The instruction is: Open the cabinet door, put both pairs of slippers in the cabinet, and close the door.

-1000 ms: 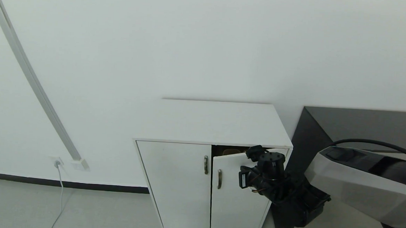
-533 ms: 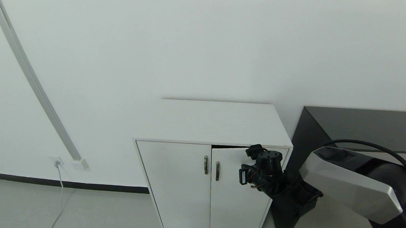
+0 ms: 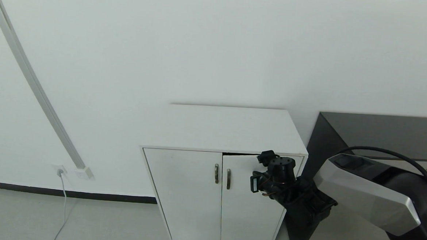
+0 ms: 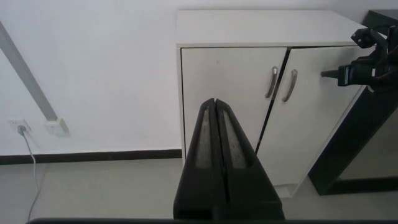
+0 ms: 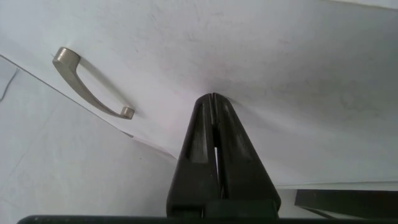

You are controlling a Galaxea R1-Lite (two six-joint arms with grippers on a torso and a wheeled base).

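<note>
Cabinet: a white two-door cabinet stands against the far wall, its flat top bare.
Right door: the right door is almost shut, with a thin dark gap along its top edge.
Left door: the left door sits flush and closed.
Handles: two curved metal handles lie just beside each other at the centre seam.
Right gripper: the right gripper has its fingers pressed together with nothing between them, and its tips touch the right door's face, right of that door's handle.
Left gripper: the left gripper is narrowed to a closed pair and empty. It is well apart from the cabinet, on the near side.
Wall: the white wall carries a slanted grey conduit at left, ending by a socket with a white cable hanging to the floor.
Floor: the pale floor meets the wall at a dark skirting strip.
Right side: a black unit stands just beside the cabinet.
</note>
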